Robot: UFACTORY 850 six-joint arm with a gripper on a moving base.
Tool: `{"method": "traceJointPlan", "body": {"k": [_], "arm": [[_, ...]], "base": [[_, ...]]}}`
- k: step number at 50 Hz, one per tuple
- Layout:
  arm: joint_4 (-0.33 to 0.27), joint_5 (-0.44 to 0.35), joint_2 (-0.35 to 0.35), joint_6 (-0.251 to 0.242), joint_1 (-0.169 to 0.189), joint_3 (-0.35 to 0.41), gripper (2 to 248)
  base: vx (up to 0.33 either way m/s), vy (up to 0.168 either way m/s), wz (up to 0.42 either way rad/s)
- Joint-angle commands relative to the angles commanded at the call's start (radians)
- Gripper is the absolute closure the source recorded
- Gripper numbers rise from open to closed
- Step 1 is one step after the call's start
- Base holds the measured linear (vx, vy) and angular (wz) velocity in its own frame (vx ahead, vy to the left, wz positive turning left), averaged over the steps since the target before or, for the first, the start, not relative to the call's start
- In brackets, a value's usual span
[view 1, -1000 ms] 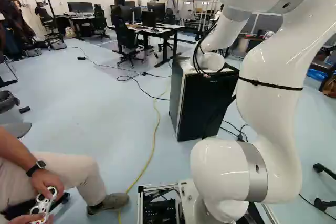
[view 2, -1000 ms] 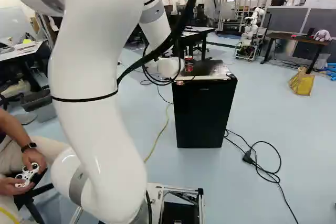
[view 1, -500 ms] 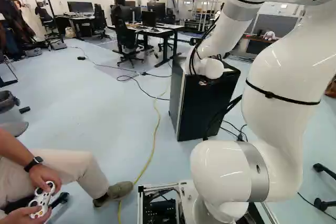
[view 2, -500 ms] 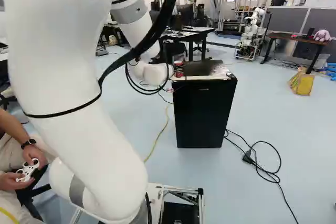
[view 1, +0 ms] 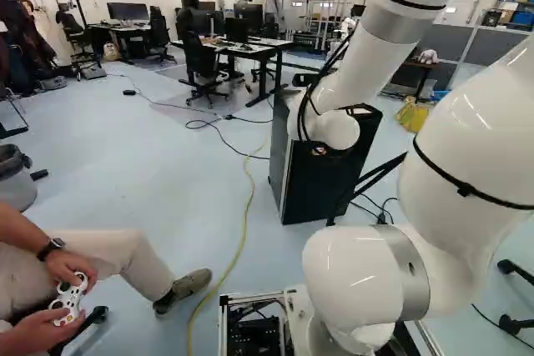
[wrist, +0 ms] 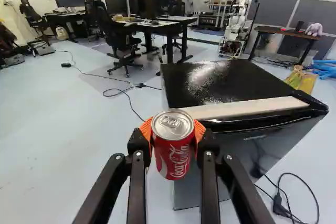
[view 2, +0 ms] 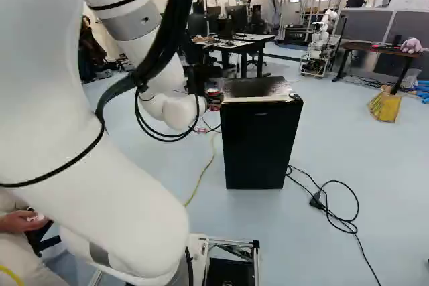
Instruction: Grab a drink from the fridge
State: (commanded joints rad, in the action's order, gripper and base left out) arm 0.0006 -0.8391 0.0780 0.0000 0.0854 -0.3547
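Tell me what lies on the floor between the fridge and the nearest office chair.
Black cable and, closer to the fridge, yellow cable lie between it and the chair. The left base view shows both.

glossy black top on the fridge (wrist: 210,80), shiny bare metal lid on the red can (wrist: 172,124)

can (wrist: 177,156) sides partly behind orange pads (wrist: 199,130), fridge (view 2: 261,145) front partly behind arm (view 1: 455,223) in left base view, arm cut off by top and right edges there, bin (view 1: 12,185) cut off at left edge, another robot (view 2: 322,39) too small for detail in right base view
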Motion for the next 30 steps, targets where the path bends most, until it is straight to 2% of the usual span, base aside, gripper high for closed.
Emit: {"method": "traceJointPlan", "body": {"k": [30], "arm": [[0.000,-0.023,0.137,0.000,-0.058,0.182,153]], "base": [[0.000,0.000,0.000]]}}
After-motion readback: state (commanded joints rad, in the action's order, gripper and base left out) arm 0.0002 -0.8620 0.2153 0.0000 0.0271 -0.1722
